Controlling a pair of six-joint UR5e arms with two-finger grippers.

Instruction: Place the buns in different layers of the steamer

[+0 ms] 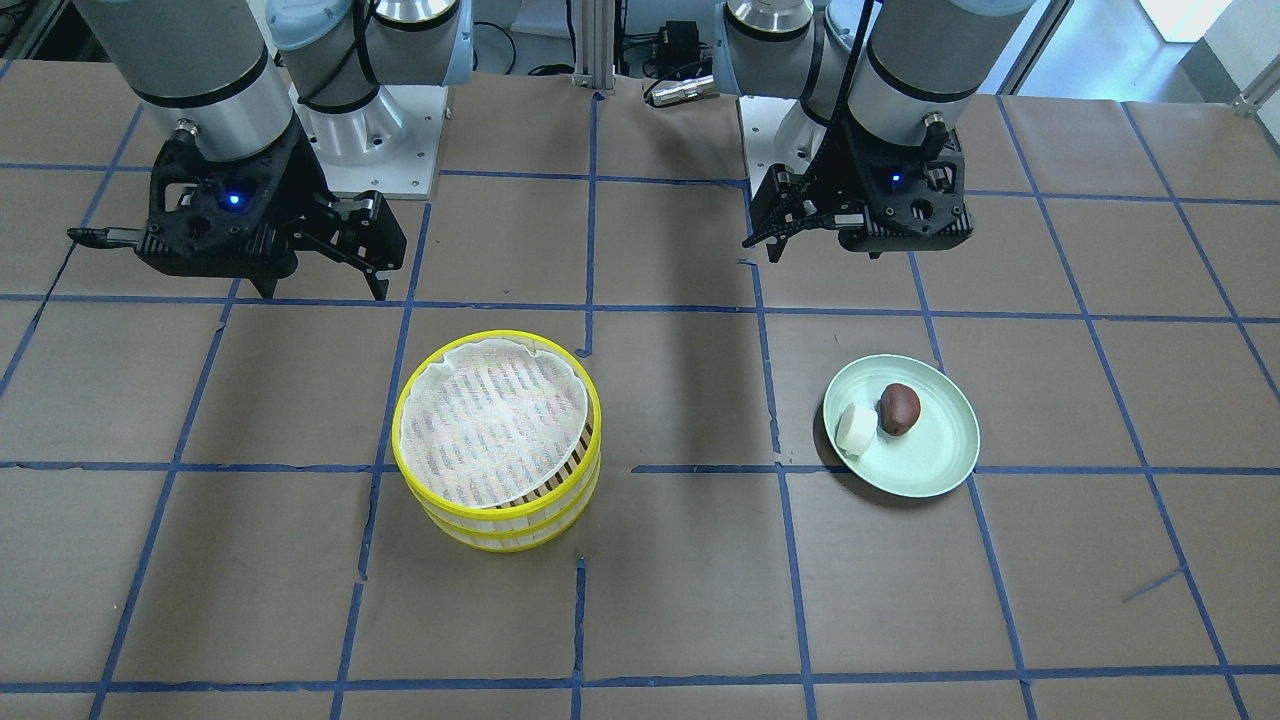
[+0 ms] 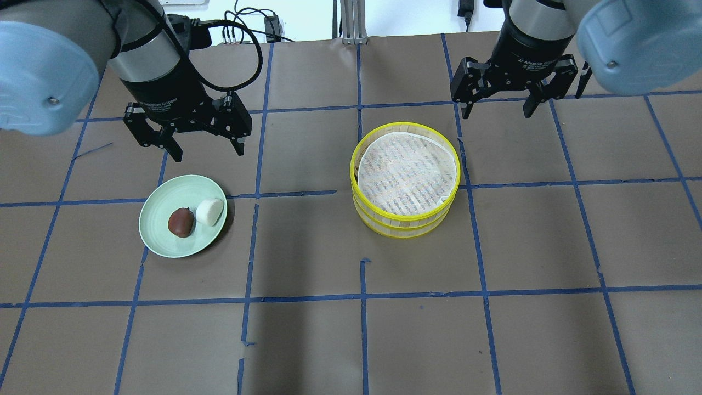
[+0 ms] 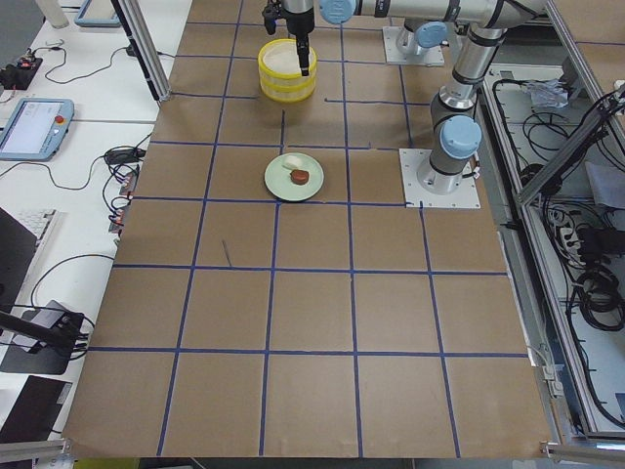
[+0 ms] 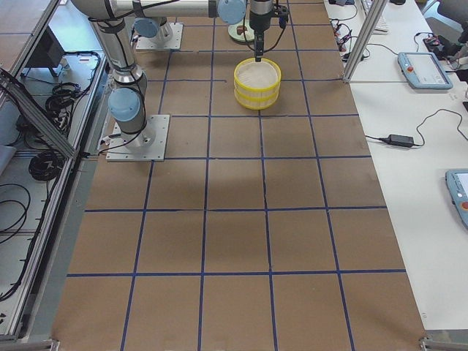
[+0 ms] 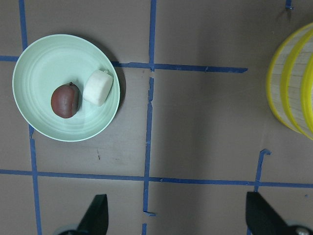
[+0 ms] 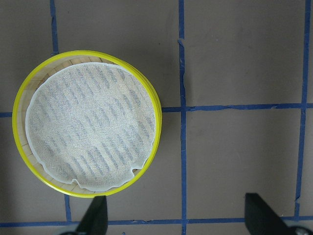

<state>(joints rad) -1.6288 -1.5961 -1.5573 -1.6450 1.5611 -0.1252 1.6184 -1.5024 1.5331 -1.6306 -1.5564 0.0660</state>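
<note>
Starting big: the surface (image 2: 307,340) is flat brown paper with a blue tape grid. Both tiers of the steamer (image 2: 408,222) sit stacked on the right arm's side. They have bright yellow rims and pale slatted sides, and a thin white mesh liner (image 2: 406,173) with a curled edge lies on top.

Risk, as I judge it: the lower tier is covered, so you must lift one tier off before each bun can get its own layer. Lifting by the rim could drag the loose liner or tip the light stack.

Your right claw (image 2: 496,109) hangs near the stack on the base side, fingers spread, empty. Your left claw (image 2: 208,148) hangs near the plate (image 2: 159,236), also spread, empty. The plate is pale green, glossy and shallow (probably slides if nudged).

On it the dark reddish-brown bun (image 2: 181,222), smooth and egg-shaped, sits just beside the white bun (image 2: 209,212), which is matte and squat and sits by the rim. Closing on one could shove the other off, and squeezing too hard may squash either.
</note>
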